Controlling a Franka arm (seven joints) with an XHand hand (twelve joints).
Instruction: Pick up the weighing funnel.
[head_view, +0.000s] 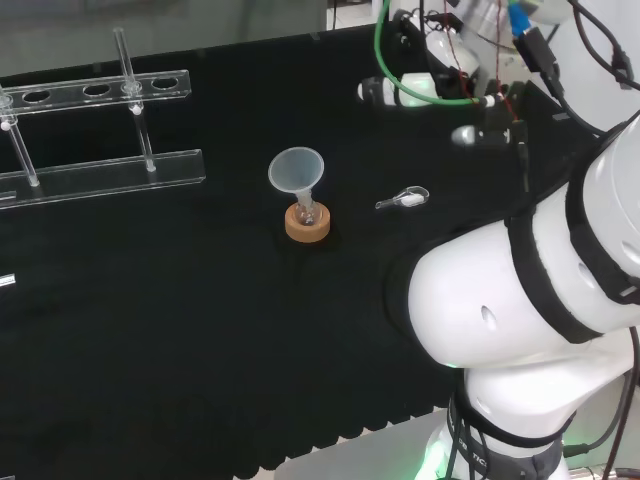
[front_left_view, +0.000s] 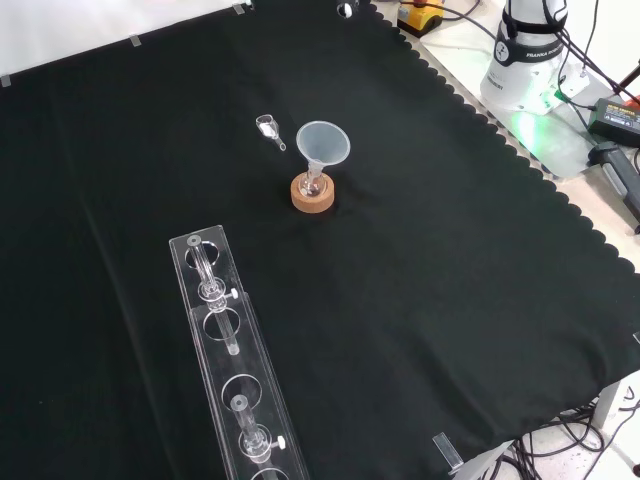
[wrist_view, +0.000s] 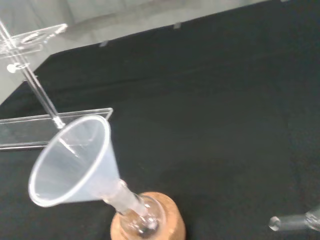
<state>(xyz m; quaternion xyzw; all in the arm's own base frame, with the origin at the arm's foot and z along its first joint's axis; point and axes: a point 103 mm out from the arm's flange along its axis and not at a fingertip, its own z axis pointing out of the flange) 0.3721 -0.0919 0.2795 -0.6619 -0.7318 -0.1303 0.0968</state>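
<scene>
Head view: weighing funnel (head_view: 403, 200) lies flat on the black cloth (head_view: 200, 330), near the funnel (head_view: 295, 170) on its cork ring (head_view: 307, 223), to their right, not touching. Hand (head_view: 430, 88) hangs above & beyond it, well apart. Fingers look relaxed, spread, gripping nothing, touching nothing.

Front view: weighing funnel (front_left_view: 268, 127) sits just up-left of the funnel (front_left_view: 322, 143), stem aimed roughly toward it.

Wrist view: its stem tip (wrist_view: 292, 222) shows 1 open end, near the cork ring (wrist_view: 150, 222).

Prob. very light, stiff, slick & fragile. I'd pinch across the scoop body, not the thin stem. It may skid on the cloth.
</scene>
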